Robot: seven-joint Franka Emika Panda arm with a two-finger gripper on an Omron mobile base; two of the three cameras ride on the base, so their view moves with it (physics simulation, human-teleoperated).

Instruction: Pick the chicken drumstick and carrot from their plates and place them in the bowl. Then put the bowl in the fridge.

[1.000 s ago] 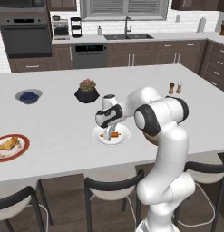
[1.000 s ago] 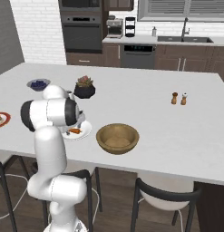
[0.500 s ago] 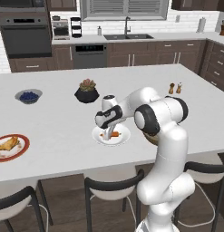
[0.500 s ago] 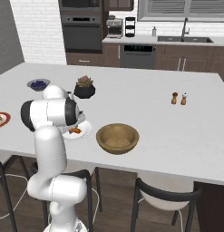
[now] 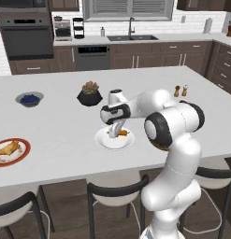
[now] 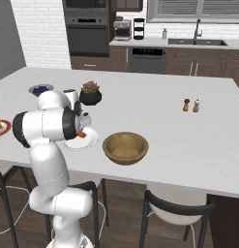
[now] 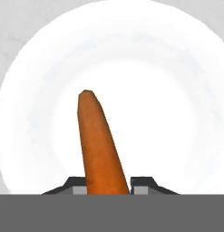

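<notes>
Gripper (image 5: pixel 115 135) fingers pinched on carrot (image 7: pixel 99 145) over white plate (image 5: pixel 105 141). Drumstick (image 5: pixel 8 148) still on red-rim plate, bowl (image 6: pixel 125 147) empty. Fridge step pending, early imo.

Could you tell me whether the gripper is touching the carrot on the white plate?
Touching. In the hand view, the gripper has a fingertip pressed against each side of the carrot, with no gap showing, above the white plate.
</notes>
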